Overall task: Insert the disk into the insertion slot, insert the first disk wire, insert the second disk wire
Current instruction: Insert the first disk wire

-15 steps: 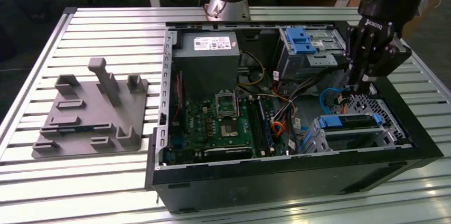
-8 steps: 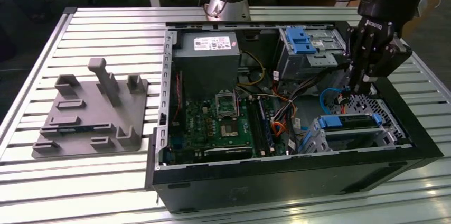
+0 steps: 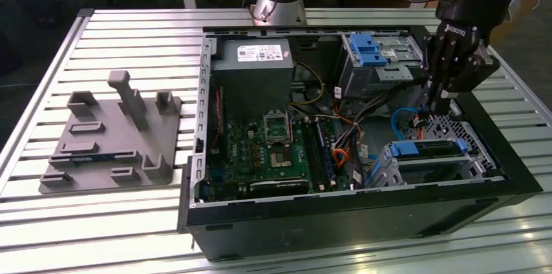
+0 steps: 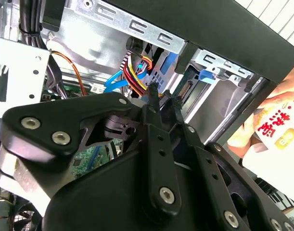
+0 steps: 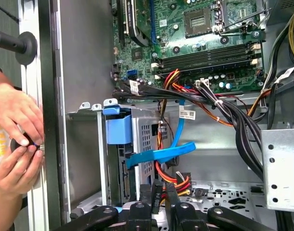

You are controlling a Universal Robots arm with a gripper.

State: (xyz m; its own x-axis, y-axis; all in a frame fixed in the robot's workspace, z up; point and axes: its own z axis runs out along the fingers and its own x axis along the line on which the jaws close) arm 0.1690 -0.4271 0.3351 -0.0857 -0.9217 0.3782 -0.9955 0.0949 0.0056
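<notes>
Disk (image 3: 423,148) sits inside insertion slot (image 3: 472,165). Claw (image 4: 159,95) part open near disk wire (image 5: 161,171). Wire soft, bendy. Plug end small, hard: best place to grab.

one computer case (image 3: 362,216); one motherboard (image 3: 267,154); one disk (image 3: 426,148); one insertion slot (image 3: 431,170); one grey bay (image 3: 379,61); one gripper (image 3: 437,109); two hands (image 5: 17,113) (image 5: 14,169); one grey fixture (image 3: 103,145)
</notes>
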